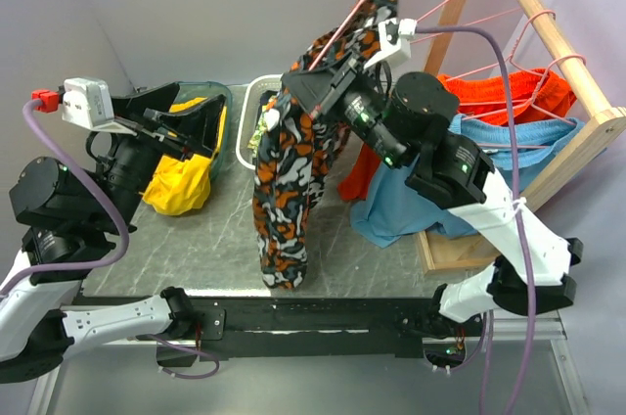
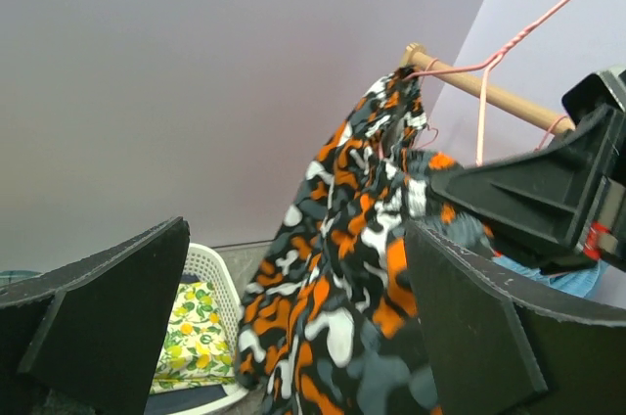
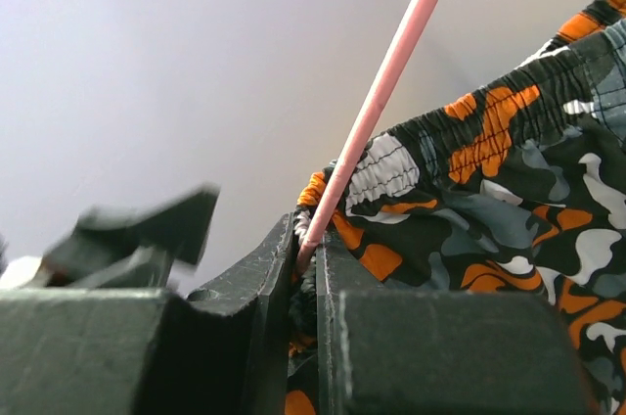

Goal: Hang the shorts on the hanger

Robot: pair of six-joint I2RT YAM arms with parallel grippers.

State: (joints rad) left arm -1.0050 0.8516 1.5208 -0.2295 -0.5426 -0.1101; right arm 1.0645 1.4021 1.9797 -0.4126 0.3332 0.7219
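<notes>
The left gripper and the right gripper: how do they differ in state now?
The left gripper stands wide open and holds nothing; the right gripper is shut on the hanger beside the waistband of the shorts. The left gripper is apart from the shorts; the right gripper touches them. Both are black.

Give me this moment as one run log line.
right gripper: shut on hanger and shorts waistband, raised | left gripper: open, empty | shorts: hanging down

We note the right gripper [image 3: 311,244] pinched on the pink hanger [image 3: 383,90] wire, with the shorts [image 3: 509,219] waistband bunched against it.
</notes>
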